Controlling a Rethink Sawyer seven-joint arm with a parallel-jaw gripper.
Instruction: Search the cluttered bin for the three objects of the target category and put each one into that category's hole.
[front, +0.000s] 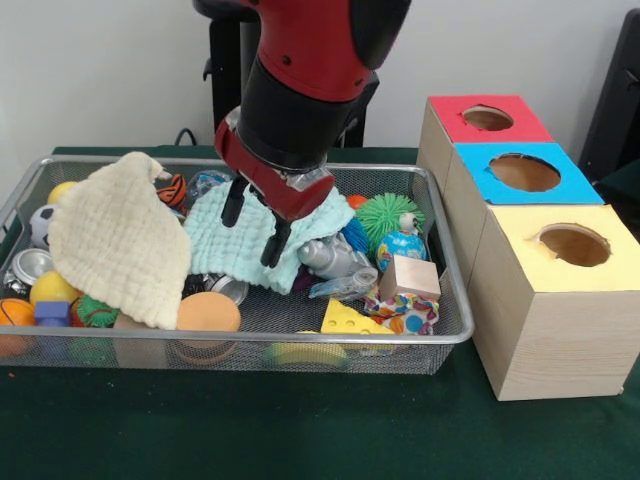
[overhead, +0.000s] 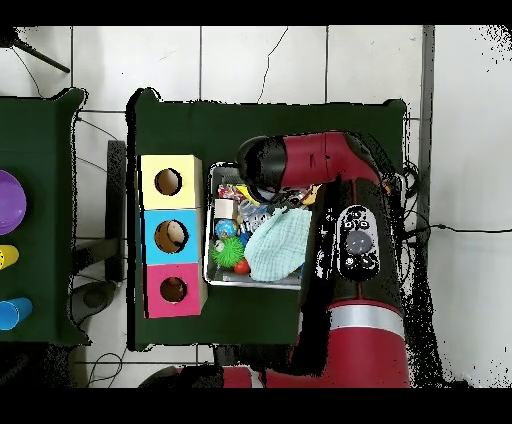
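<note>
Over the middle of the wire bin (front: 450, 335), the gripper (front: 256, 228) hangs low above a light green cloth (front: 225, 245). Its two black jaws are apart, with nothing between them. One tip sits over the top of the green cloth and the other reaches down onto its middle.

Left of the green cloth lies a big cream cloth (front: 120, 240), draped over other toys. At the far left of the bin there is a black and white ball (front: 40, 225), a silver can (front: 28, 265), a yellow ball (front: 50, 290) and a blue block (front: 52, 312). An orange disc (front: 208, 312) lies near the front wall.

Right of the gripper lies a crushed silver bottle (front: 330, 258). Past it sit a spiky green ball (front: 385, 215), a small globe ball (front: 402, 245) and a wooden cube (front: 410, 276). A yellow cheese wedge (front: 352, 318) leans near the front right of the bin.

At the right of the frame, three wooden boxes stand in a row on the green worktop (front: 250, 420), just beside the bin. The far one has a red top (front: 455, 128), the middle one a blue top (front: 480, 180) and the near one a yellow top (front: 530, 265). Each top has a round hole.

From above, the red arm (overhead: 330, 165) covers much of the bin.
</note>
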